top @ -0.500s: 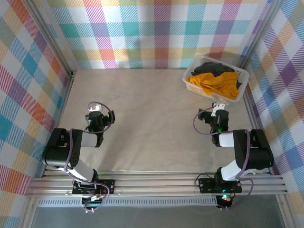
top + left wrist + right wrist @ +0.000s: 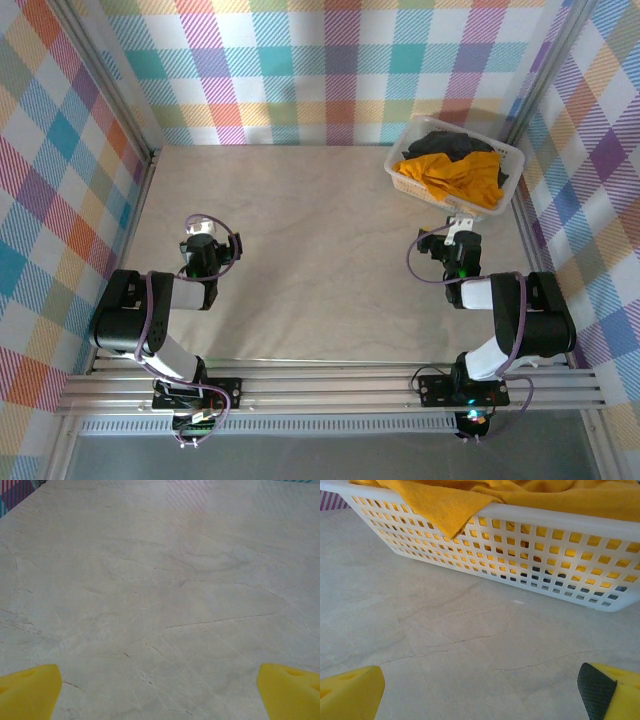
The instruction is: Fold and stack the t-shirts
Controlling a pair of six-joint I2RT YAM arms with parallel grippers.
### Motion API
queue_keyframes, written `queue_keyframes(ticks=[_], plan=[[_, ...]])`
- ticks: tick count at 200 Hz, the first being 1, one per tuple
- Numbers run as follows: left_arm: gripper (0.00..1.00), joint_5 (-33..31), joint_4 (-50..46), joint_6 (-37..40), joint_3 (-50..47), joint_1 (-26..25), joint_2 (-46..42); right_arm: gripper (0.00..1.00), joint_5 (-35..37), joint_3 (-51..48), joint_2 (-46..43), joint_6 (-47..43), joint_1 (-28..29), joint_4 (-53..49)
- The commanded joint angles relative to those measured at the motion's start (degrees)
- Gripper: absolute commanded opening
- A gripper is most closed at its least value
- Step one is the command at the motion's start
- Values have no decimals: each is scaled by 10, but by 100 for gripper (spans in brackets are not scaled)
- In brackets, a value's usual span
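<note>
Your surface lies bare between the two arms, so there is room to spread and fold. Nothing is laid out yet. The white basket sits at the far right corner of the surface, and both shirts are bunched inside it. The orange-yellow shirt is heaped toward the near side, with a flap draped over the rim. The dark shirt is tucked behind it toward the far edge. Neither shirt shows a clear long axis while crumpled like this.

Your right fingers are spread wide and empty, low over the surface. They point at the basket's near wall, which runs across just ahead of them. The orange-yellow shirt is therefore up and forward, over that wall, and I judge the rim is what stands in your way. Your left fingers are also spread wide and empty. They sit well apart from the basket near the left edge, so the right arm is the nearer one.
</note>
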Motion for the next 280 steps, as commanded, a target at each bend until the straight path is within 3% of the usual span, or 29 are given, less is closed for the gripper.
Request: queue_keyframes(ticks=[1, 93, 104, 110, 120, 128, 136, 146, 155, 161, 171, 175, 182, 190, 202, 214, 244, 280], plan=[[100, -7, 17, -1, -2, -4, -8, 100, 3, 5, 3, -9, 1, 20], [100, -6, 23, 0, -6, -3, -12, 100, 10, -6, -10, -11, 2, 36], [100, -9, -25, 2, 4, -6, -57, 100, 6, -22, -26, -32, 14, 51], [100, -33, -67, 6, 17, -18, -86, 100, 62, -21, -37, -64, 52, 58], [100, -74, -142, 17, 42, -42, -141, 100, 120, 4, -91, -135, 117, -9], [100, -90, -163, 18, 51, -64, -181, 100, 156, 45, -142, -143, 158, -97], [100, -111, -171, 26, 64, -89, -217, 100, 197, 109, -195, -103, 191, -227], [100, -149, -196, 14, 96, -116, -249, 100, 203, 224, -235, 26, 200, -425], [100, -189, -297, -89, 168, -123, -268, 100, 125, 323, -233, 95, 185, -573], [100, -190, -452, -188, 237, -118, -272, 100, 62, 372, -220, 133, 173, -631], [100, -202, -665, -326, 339, -110, -255, 100, 73, 423, -200, 266, 165, -695], [100, -182, -685, -351, 360, -103, -242, 100, 44, 429, -195, 266, 156, -686], [100, -76, -686, -358, 385, -72, -218, 100, -6, 438, -182, 255, 145, -651], [100, 31, -680, -368, 416, -56, -184, 100, 35, 471, -156, 277, 145, -667], [100, 98, -669, -369, 457, -75, -156, 95, 109, 537, -103, 331, 137, -737], [100, 159, -643, -362, 489, -100, -140, 94, 93, 579, -54, 353, 112, -741], [99, 256, -673, -342, 580, -160, -107, 95, 55, 698, 74, 385, 57, -755], [99, 267, -717, -334, 601, -205, -120, 94, 30, 827, 224, 439, 21, -868]])
